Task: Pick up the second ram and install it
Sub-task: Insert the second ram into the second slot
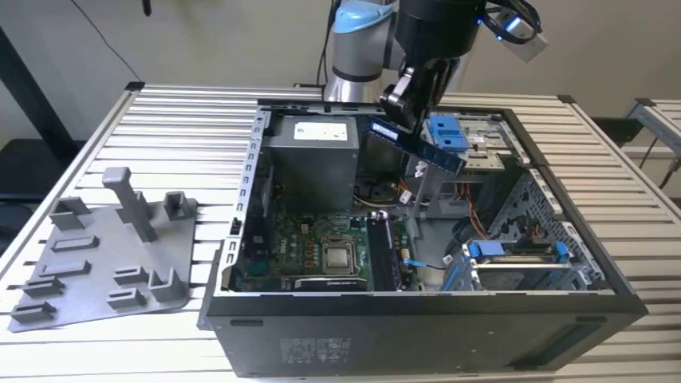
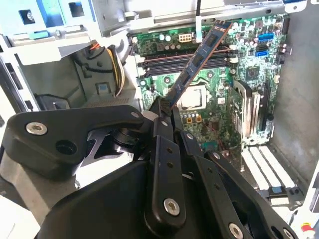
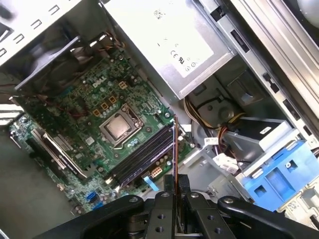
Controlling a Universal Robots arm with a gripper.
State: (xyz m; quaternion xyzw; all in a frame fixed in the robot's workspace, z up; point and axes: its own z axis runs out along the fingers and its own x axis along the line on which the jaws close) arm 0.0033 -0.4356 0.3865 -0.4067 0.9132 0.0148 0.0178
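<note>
Nearest the lens in the exterior view lay the white slatted counter (image 1: 107, 355), which carried everything else. On it, toward the exterior view's right, sat the black computer case (image 1: 426, 335), lying on its side with its open face up. At the exterior view's left rested a grey tray (image 1: 107, 255) of moulded holder blocks, just beside the case. The robot arm (image 1: 356, 40) came down from behind the case.

Inside the case, the grey power supply (image 1: 311, 159) filled the far corner, and in the first wrist view (image 3: 164, 40) its labelled face showed. Next to it the green motherboard (image 1: 309, 239) lay flat on the case floor; both wrist views looked down on it (image 2: 219, 99) (image 3: 94, 114). A blue drive cage (image 1: 511, 251) sat in the case at the exterior view's right. The processor socket (image 1: 338, 257) was near the middle of the board, with the long memory slots (image 2: 184, 59) (image 3: 142, 157) running just beside it.

The end effector (image 1: 399, 112) hung over the open case, its black fingers pressed together near the middle of the second ram (image 1: 420, 144). That slim dark stick jutted out tilted, at about the height of the case's open rim and well above the board. In the second wrist view the end effector (image 2: 164, 107) held the stick (image 2: 199, 57) so that it crossed the slots at an angle. In the first wrist view the end effector (image 3: 175, 191) showed the stick (image 3: 175, 149) edge-on, a thin line reaching toward the slots.
</note>
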